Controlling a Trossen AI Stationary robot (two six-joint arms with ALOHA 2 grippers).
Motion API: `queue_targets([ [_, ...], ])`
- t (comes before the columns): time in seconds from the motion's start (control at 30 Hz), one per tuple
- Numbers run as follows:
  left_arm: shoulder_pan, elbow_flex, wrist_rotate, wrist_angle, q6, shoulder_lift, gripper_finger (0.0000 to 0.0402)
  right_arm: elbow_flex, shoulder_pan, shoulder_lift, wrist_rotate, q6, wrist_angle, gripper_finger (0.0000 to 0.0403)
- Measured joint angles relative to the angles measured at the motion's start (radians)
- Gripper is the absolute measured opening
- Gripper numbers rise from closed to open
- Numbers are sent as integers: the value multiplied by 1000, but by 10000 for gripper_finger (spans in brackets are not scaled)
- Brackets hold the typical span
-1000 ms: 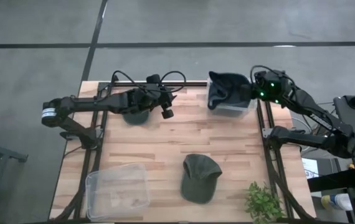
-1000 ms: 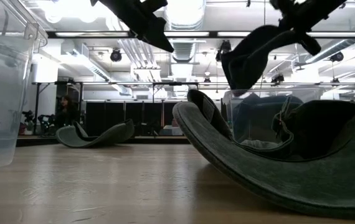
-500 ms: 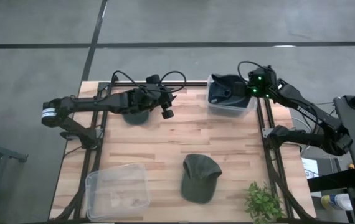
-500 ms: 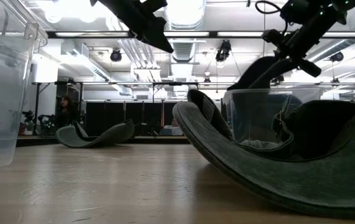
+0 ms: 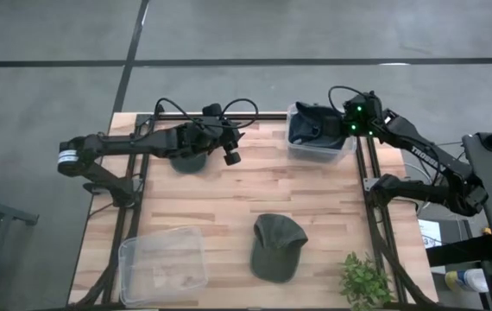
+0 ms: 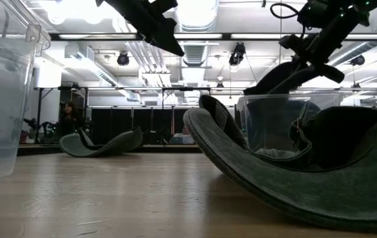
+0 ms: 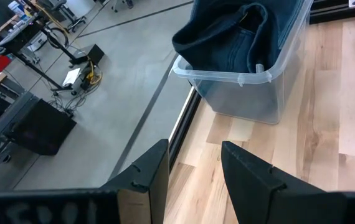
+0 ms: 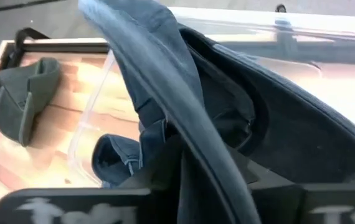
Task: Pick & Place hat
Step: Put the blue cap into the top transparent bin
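Note:
A dark blue hat [image 5: 315, 125] sits partly in a clear bin [image 5: 319, 154] at the table's far right, its brim sticking up above the rim in the low view [image 6: 274, 76]. My right gripper [image 5: 347, 127] is over the bin, starting to open around that hat. My left gripper [image 5: 231, 157] hovers open above the far middle of the table and touches nothing. A green hat [image 5: 190, 161] lies below the left arm, resting on its brim. A green cap [image 5: 276, 246] lies on the near middle of the table. My right gripper is letting go of the dark blue hat's brim [image 8: 184, 124], its two fingers opening around it. It comes slanting down from the table's right side. The brim's edge runs up from between the fingers, while the crown and the rest of the hat [image 8: 121, 158] rest inside the bin.
A second clear bin [image 5: 164, 263] stands at the near left corner. A small green plant [image 5: 367, 281] is at the near right corner. Bare wood lies between the far bin and the green cap. A metal frame [image 5: 371, 186] runs along the table's right edge.
My right gripper has moved down and a little toward the table's left, and is now starting to open around the dark blue hat. The hat hung clear above the bin a second ago and now sits down inside it, with only the brim above the rim.

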Motion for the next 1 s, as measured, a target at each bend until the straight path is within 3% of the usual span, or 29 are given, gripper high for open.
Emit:
queue_targets([
  [0.43,0,0,8,0,0,0,140,129,-21,0,19,-138,-171,155],
  [0.57,0,0,10,0,0,0,140,218,-30,0,115,-214,-296,165],
  [0.67,0,0,12,1,0,0,140,295,-29,0,202,-271,-344,165],
  [0.83,0,0,13,14,0,0,140,353,-2,30,193,-336,-340,139],
  [1.0,0,0,15,18,-6,0,140,314,26,116,182,-348,-339,85],
])
